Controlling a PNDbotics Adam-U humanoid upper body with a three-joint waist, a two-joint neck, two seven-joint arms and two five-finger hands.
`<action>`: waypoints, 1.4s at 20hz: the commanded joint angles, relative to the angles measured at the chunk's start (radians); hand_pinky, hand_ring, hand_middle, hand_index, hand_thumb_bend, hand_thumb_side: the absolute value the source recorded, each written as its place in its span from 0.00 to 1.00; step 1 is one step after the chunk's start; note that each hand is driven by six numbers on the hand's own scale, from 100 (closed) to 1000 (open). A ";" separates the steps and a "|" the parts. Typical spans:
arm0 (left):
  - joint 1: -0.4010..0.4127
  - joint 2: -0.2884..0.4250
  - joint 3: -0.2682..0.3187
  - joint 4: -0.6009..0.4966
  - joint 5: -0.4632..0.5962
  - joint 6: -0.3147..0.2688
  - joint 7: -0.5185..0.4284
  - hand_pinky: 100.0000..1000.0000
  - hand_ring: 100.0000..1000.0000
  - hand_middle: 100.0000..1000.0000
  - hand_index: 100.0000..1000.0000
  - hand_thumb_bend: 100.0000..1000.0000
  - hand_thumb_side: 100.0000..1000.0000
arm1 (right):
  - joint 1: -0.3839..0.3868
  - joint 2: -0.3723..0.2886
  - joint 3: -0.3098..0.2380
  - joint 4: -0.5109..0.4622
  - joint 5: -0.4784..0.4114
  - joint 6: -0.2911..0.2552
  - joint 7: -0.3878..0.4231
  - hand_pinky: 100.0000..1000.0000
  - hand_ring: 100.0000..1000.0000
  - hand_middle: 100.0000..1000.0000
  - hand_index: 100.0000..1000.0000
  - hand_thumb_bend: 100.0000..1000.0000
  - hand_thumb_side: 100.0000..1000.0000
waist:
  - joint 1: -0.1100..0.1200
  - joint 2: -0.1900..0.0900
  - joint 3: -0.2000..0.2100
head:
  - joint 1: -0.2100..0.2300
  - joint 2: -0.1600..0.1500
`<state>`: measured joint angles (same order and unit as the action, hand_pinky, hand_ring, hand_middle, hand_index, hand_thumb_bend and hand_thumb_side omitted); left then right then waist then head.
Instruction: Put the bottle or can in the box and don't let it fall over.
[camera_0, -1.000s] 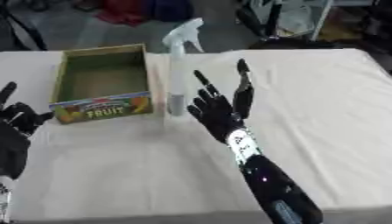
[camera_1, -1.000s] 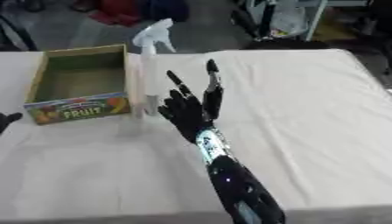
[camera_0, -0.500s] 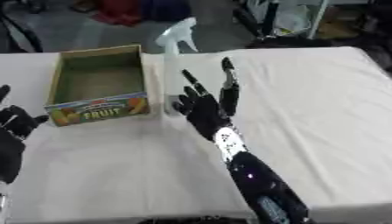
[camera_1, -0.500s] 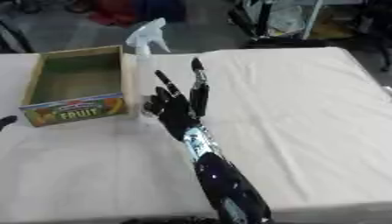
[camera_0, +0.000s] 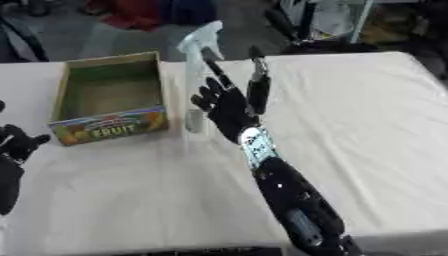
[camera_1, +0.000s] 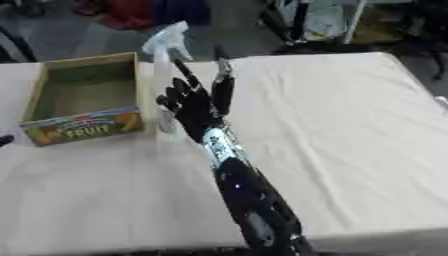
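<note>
Just left of the right hand's (camera_0: 229, 107) fingers (camera_0: 258, 85) stands a clear spray bottle (camera_0: 197, 75), upright on the surface (camera_0: 350, 110), its white trigger head above the fingertips. The index finger and thumb are straight and spread apart, pointing up and away, and the other fingers are curled, with the palm turned toward the bottle; they sit right beside it, and whether they touch it cannot be told. Nothing is clasped in that hand. The black forearm (camera_0: 284, 195) runs back from the hand to the lower edge of the view.

Left of the bottle, on the far side from the fingers, lies an open cardboard box (camera_0: 109, 102) with a green inside and a printed fruit label (camera_0: 109, 130) on its near wall. The bottle stands just outside the box's right wall, close to its near corner, not inside it.

At the left edge the left hand (camera_0: 16, 145) is held above the surface, well apart from the box and the bottle, its fingers relaxed and holding nothing.

A pale cloth covers the surface.
</note>
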<state>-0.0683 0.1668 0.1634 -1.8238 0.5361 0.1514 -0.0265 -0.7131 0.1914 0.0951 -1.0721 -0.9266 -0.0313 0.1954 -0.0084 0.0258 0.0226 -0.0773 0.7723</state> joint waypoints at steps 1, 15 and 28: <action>-0.013 0.007 -0.005 -0.010 0.005 0.001 -0.007 0.60 0.27 0.29 0.93 0.44 1.00 | -0.036 0.013 -0.011 -0.008 0.015 -0.002 -0.012 0.30 0.16 0.16 1.00 0.40 1.00 | 0.005 -0.011 0.005 | -0.008 -0.002; -0.030 0.005 -0.035 -0.003 0.014 0.018 -0.032 0.59 0.27 0.29 0.93 0.44 1.00 | -0.252 -0.052 -0.046 0.021 0.150 -0.025 -0.010 0.37 0.26 0.23 1.00 0.15 0.99 | 0.004 -0.017 0.066 | -0.040 -0.002; -0.125 0.004 -0.092 -0.006 0.039 0.041 -0.081 0.58 0.27 0.29 0.93 0.45 1.00 | -0.398 -0.081 -0.068 0.052 0.226 -0.072 0.058 0.41 0.29 0.25 1.00 0.06 0.96 | -0.010 0.022 0.235 | -0.123 -0.002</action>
<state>-0.1780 0.1629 0.0762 -1.8123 0.5690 0.1927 -0.1008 -1.0894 0.1143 0.0313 -1.0097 -0.7075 -0.0990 0.2444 -0.0254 0.0569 0.2623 -0.1897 0.7723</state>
